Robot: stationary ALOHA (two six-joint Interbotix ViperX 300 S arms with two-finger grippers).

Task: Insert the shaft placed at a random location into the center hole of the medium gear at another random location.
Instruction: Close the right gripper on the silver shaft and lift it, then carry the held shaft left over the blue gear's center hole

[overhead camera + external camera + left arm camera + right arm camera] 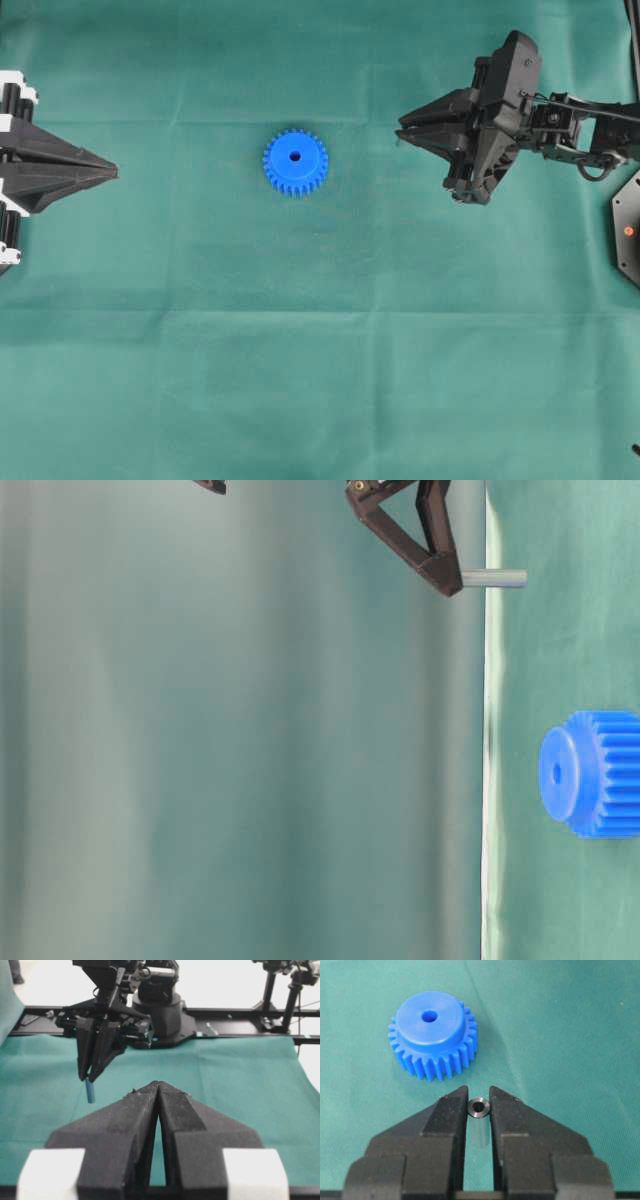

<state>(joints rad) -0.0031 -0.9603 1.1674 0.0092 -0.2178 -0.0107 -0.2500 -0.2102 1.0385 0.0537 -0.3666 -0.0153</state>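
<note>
The medium gear [295, 162], bright blue, lies flat on the green cloth with its center hole [296, 156] facing up. My right gripper [402, 131] hovers to the gear's right, shut on the shaft [479, 1108], a small silvery pin. In the table-level view the shaft [493, 578] sticks out of the right gripper [447, 580] toward the cloth and stands clear of the gear [590, 773]. The right wrist view has the gear [432, 1035] and its hole [428, 1016] just beyond the pin. My left gripper [112, 172] rests at the far left, shut and holding nothing.
Green cloth [320, 380] covers the table. A black plate [628, 230] with an orange dot sits at the right edge. In the left wrist view the right arm's base [160, 1005] and a black rail [240, 1012] stand behind the cloth.
</note>
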